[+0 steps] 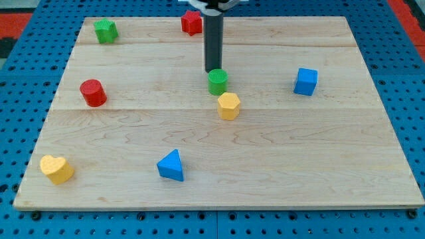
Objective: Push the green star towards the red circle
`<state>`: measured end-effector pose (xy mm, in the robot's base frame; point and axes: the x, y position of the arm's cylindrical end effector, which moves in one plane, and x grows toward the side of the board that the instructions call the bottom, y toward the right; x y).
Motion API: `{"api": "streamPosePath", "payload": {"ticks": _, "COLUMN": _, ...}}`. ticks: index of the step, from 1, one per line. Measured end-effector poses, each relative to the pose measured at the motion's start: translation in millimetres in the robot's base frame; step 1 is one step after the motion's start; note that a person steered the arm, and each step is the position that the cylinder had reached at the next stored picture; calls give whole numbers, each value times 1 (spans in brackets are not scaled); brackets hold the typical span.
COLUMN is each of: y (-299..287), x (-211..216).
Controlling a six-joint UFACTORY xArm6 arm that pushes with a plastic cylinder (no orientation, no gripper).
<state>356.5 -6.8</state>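
The green star (105,30) sits near the board's top left corner. The red circle (93,92), a short cylinder, stands at the view's left, below the star. My tip (214,69) is near the board's middle, touching or just behind the top of a green circle (217,81). The tip is far to the right of both the star and the red circle.
A yellow hexagon (228,105) lies just below the green circle. A red star-like block (192,22) is at the top, a blue cube (305,81) at the right, a blue triangle (171,165) at the bottom, a yellow heart (56,168) at bottom left. The wooden board (332,166) lies on a blue pegboard.
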Motion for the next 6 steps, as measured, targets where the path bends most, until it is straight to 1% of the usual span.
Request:
{"api": "streamPosePath", "payload": {"ticks": 1, "y": 29, "x": 16}}
{"api": "streamPosePath", "payload": {"ticks": 2, "y": -4, "x": -55}}
{"api": "streamPosePath", "payload": {"ticks": 3, "y": -98, "x": -113}}
{"api": "streamPosePath", "payload": {"ticks": 4, "y": -140, "x": -162}}
{"api": "streamPosePath", "payload": {"ticks": 5, "y": -225, "x": -164}}
{"api": "streamPosePath", "payload": {"ticks": 6, "y": -199, "x": -104}}
